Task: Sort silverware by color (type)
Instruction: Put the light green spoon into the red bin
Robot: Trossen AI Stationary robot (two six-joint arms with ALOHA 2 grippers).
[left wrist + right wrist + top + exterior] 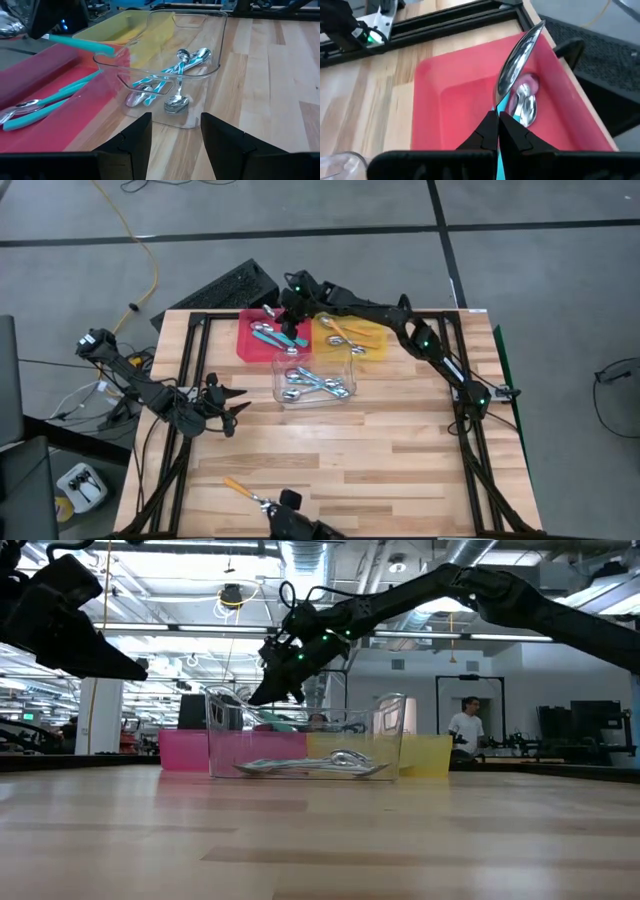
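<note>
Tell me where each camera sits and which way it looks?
High view: above the table, looking straight down; both arms show, right gripper over the red plastic tray.
Low view: at tabletop height, facing the room; arms enter from above the clear plastic tray.
Left wrist view: behind the open left gripper, facing the clear tray.
Right wrist view: behind the shut right gripper, holding a teal-handled metal spoon over the red tray.
Shared: both wrist views show the red tray.

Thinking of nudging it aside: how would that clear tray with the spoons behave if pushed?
The clear tray looks thin-walled and light, so it would probably slide easily on the smooth wooden table. The loose pale blue spoons inside would likely rattle and shift.
</note>
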